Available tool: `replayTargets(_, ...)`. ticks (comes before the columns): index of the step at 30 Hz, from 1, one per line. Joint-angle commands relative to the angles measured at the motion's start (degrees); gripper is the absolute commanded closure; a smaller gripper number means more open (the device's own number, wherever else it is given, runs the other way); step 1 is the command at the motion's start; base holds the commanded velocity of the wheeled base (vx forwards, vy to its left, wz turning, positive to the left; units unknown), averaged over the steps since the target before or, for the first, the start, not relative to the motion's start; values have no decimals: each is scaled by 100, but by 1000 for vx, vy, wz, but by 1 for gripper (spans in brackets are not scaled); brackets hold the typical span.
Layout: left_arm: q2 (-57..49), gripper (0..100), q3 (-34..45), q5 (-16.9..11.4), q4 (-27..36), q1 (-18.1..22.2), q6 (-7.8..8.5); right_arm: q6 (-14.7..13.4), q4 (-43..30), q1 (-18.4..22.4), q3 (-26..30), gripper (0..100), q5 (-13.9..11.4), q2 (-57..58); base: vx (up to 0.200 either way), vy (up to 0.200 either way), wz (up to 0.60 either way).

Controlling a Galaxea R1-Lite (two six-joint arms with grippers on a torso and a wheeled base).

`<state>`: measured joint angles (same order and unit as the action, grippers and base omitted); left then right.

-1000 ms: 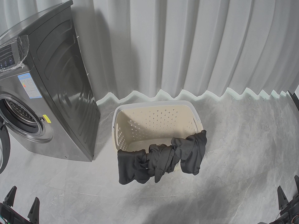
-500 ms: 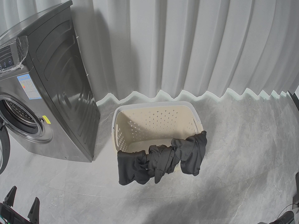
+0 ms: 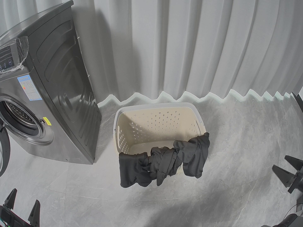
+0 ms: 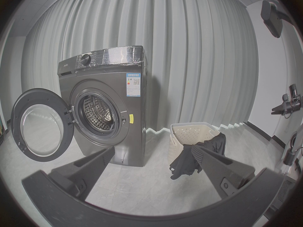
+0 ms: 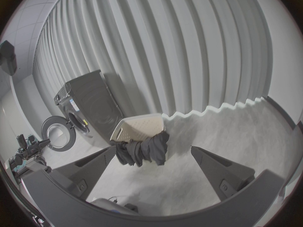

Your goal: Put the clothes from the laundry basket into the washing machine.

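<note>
A cream laundry basket (image 3: 157, 105) stands on the floor before the curtain. Dark grey clothes (image 3: 164, 164) hang twisted over its near rim. The grey washing machine (image 3: 53, 89) stands to its left with the round door (image 4: 39, 123) swung open and the drum (image 4: 96, 112) bare. My left gripper (image 3: 26, 195) is open low at the near left, well short of the basket. My right gripper (image 3: 279, 162) is open at the far right, apart from the clothes (image 5: 142, 150). Neither gripper holds anything.
A pleated white curtain (image 3: 189, 41) closes off the back. Grey tiled floor (image 3: 240, 136) lies open to the right of the basket and in front of it. The open door takes up room left of the machine (image 4: 107, 98).
My right gripper dropped almost out of the head view, then came up higher along the right edge, fingers pointing left. The left gripper, basket and clothes have stayed put.
</note>
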<state>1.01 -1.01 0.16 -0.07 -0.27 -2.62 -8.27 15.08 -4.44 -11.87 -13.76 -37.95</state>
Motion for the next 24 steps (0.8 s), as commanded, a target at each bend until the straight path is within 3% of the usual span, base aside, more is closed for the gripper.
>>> replayTargets(1, -92, 0, 84, 2, -1, 0, -2, -96, 408, -514, 256, 0, -83, -1382, 0, 0, 0)
replayTargets(11, -92, 0, 84, 2, -1, 0, -2, -70, 1700, -646, 203, 0, 5, -3034, 0, 0, 0)
replayTargets(19, -92, 0, 84, 2, -1, 0, -2, -105, 2913, -672, 212, 0, 392, -4643, 0, 0, 0)
replayTargets(24, -92, 0, 84, 2, -1, 0, -10, -131, 3273, -892, 89, 0, 418, -5152, 0, 0, 0)
